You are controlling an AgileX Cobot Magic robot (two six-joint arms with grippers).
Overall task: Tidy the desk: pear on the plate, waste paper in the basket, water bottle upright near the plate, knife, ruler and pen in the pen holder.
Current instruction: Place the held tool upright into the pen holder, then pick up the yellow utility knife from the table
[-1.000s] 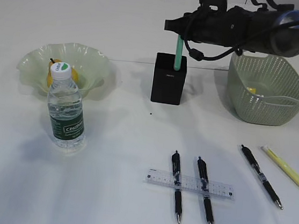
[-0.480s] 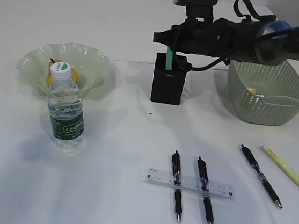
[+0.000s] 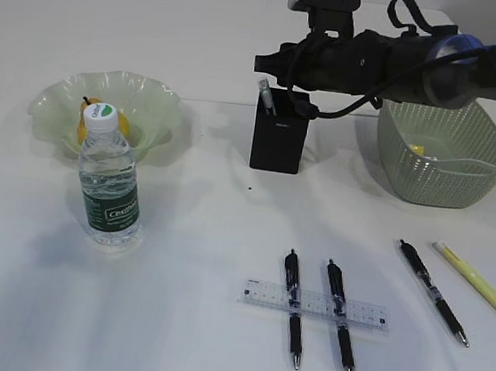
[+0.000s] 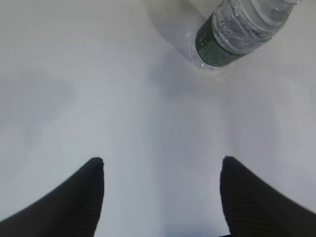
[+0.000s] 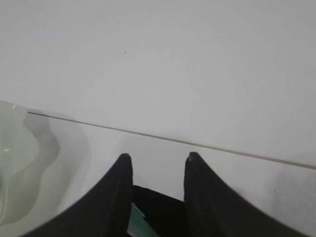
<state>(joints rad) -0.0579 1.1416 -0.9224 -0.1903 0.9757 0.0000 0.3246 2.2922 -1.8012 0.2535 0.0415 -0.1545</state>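
- The right end effector (image 3: 264,64) is hovering over the pen holder (image 3: 279,130), jaws parted, holding nothing; the green item (image 3: 265,95) is sitting inside.
- The left end effector (image 4: 160,170) is hanging wide open and empty near the water bottle (image 3: 110,179).
- Pulling away low is risking tipping the holder.

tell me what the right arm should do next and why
Probably lift the right gripper straight up and clear of the pen holder. Its jaws stand apart with nothing between them, and the green knife already sits inside the holder. Three black pens, a ruler and a yellow pen lie waiting.
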